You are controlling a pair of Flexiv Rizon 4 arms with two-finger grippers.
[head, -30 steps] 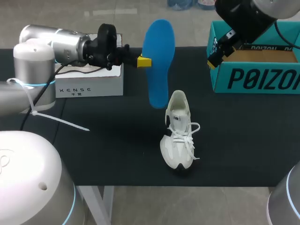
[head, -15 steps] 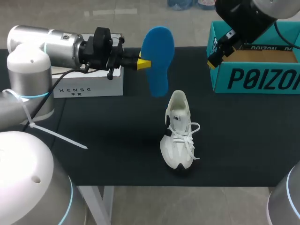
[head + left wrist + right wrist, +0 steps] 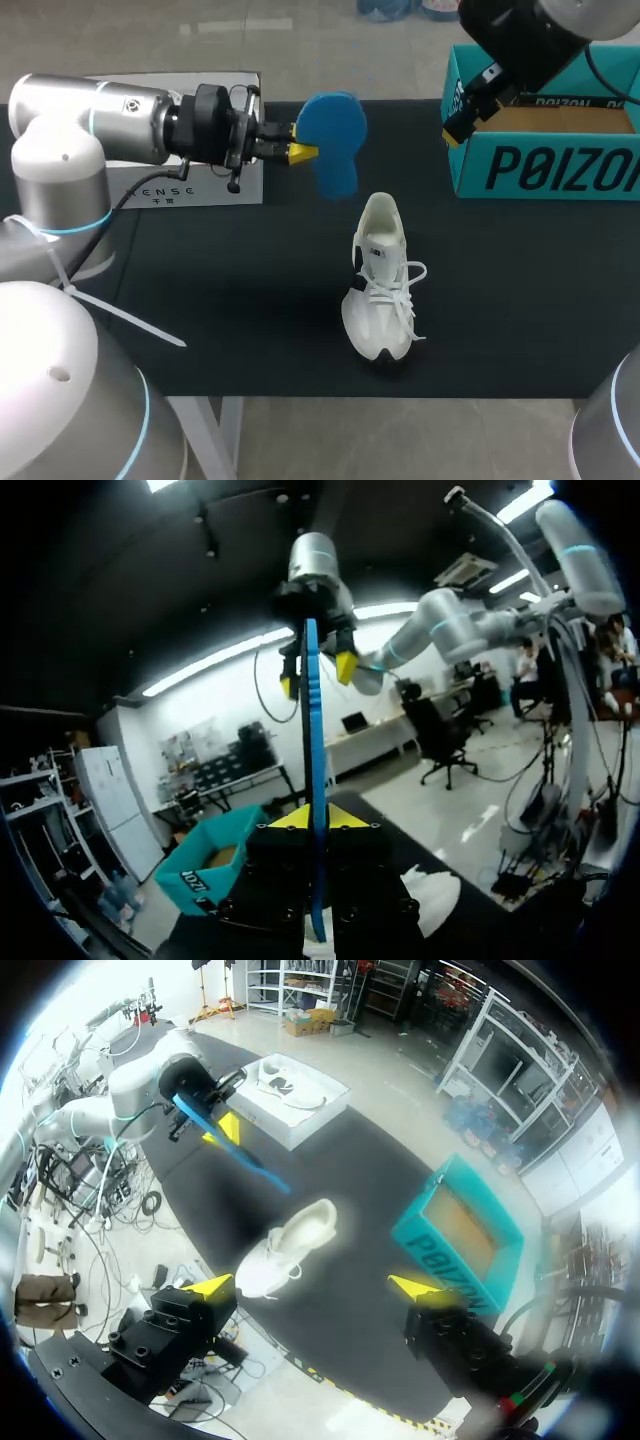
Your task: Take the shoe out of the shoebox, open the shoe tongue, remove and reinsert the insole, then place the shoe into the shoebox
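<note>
Insole (image 3: 332,125) aloft, shoe (image 3: 380,290) mid-bench (image 3: 200,300).
Left gripper (image 3: 300,152) was clamped on the blue insole's edge, holding it in the air beyond the shoe's heel. White shoe stood upright, toe near the front edge, well apart from the open-topped teal shoebox (image 3: 545,165) at far right, brown floor showing. Right gripper (image 3: 312,1285) gaped wide, holding nothing, above the shoebox's left end.

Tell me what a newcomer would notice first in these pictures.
The blue insole, gripped in the left claw, hangs in the air over the far side of the table. Nearer, a white sneaker stands mid-table, and an open teal shoebox sits at the far right corner.
</note>
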